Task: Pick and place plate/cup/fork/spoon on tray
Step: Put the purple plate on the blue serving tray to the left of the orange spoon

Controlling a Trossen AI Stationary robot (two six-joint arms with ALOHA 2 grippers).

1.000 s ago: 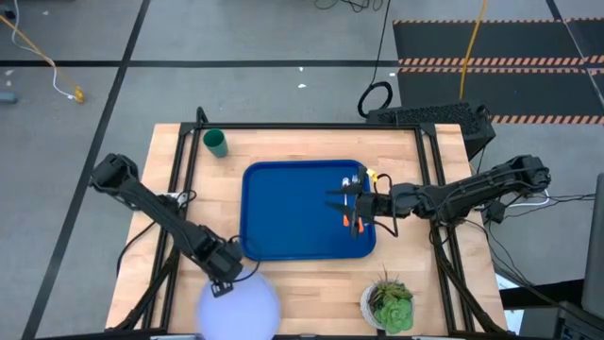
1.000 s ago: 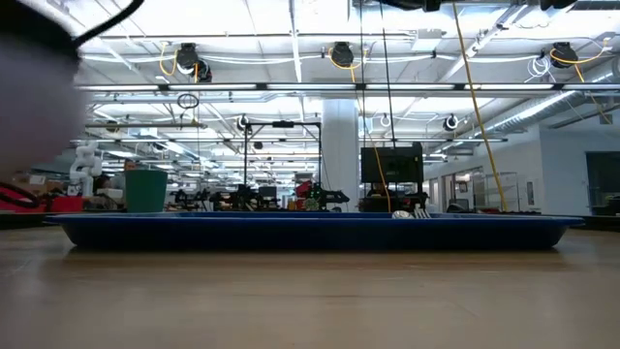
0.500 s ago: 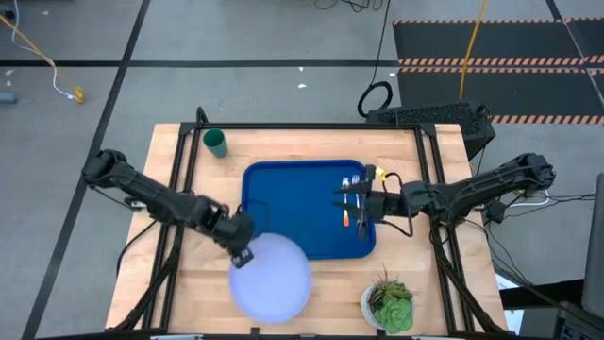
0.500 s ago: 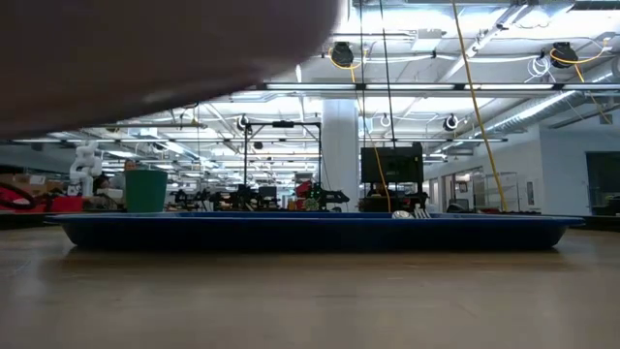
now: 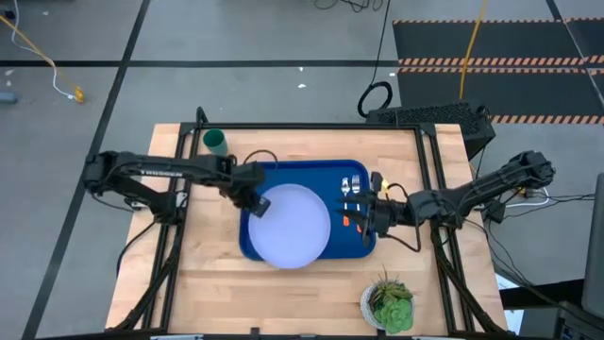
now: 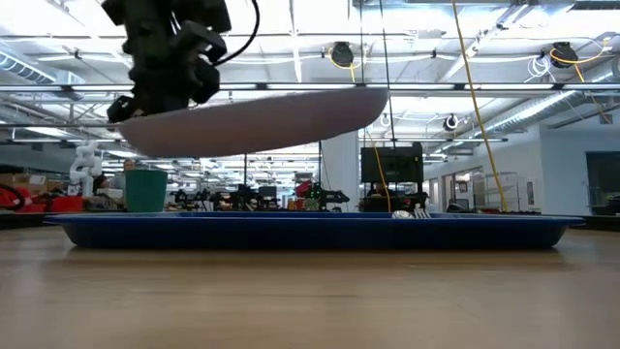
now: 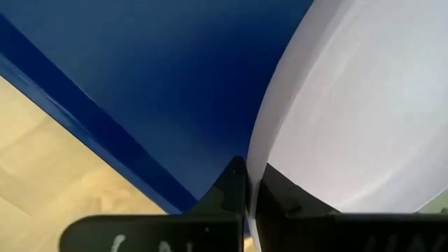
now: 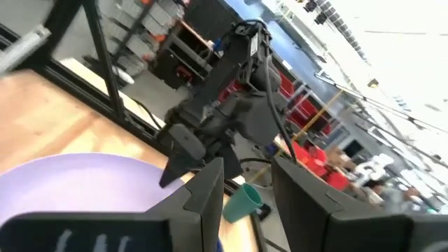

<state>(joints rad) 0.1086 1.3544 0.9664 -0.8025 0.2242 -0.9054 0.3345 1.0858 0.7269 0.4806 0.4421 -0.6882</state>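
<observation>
High view first: we see the left gripper (image 5: 253, 201) clamped on the rim of the plate (image 5: 291, 227), holding it over the blue tray (image 5: 283, 175), with the plate covering most of the tray's near-left part and reaching slightly past its near rim. Our left wrist view shows the two fingers (image 7: 234, 189) pinched tight on the plate's (image 7: 350, 119) edge, one on each face, with the tray floor (image 7: 161, 84) beneath. From the low view we find the plate (image 6: 262, 121) well clear of the tray (image 6: 310, 233), lying almost flat with its far-from-gripper edge tipped a little upward. The fork (image 5: 347, 186) and the spoon (image 5: 362, 181) lie side by side on the tray's right portion, long axes running from far edge to near edge, metal ends toward the far side. The right gripper (image 5: 370, 219) sits at the tray's right rim beside them, and its fingers stand apart with nothing between them. The cup (image 5: 216, 142) stands upright on the table (image 5: 302, 283) near the far left corner, apart from the tray. A potted plant (image 5: 387, 304) stands by the near right edge.
</observation>
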